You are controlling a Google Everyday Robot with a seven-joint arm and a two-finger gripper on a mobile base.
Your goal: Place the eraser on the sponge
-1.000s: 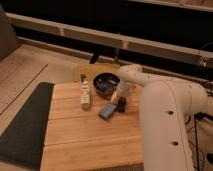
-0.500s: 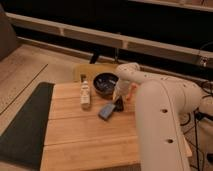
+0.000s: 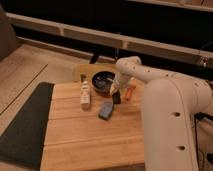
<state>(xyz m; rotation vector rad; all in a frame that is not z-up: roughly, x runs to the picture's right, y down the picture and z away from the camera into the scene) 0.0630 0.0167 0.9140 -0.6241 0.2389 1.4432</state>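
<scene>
The eraser [image 3: 116, 98] is a small dark block held above the wooden table [image 3: 90, 140], just right of the dark bowl. My gripper [image 3: 115, 92] comes down from the white arm [image 3: 165, 115] and is shut on the eraser, holding it a little above the table. The sponge [image 3: 105, 110] is a flat blue pad lying on the table a short way in front and to the left of the eraser, apart from it. Nothing rests on the sponge.
A dark bowl [image 3: 102, 82] stands at the table's back, with a white-and-tan carton [image 3: 85, 94] to its left. A small orange object [image 3: 130, 91] lies right of the gripper. A dark mat [image 3: 22, 125] covers the floor on the left.
The near part of the arm has shifted a little to the right, while the gripper has moved left and up. The gripper has closed on the eraser and lifted it; the sponge has turned slightly, the bowl has shifted slightly left and back, and the carton has not moved.
</scene>
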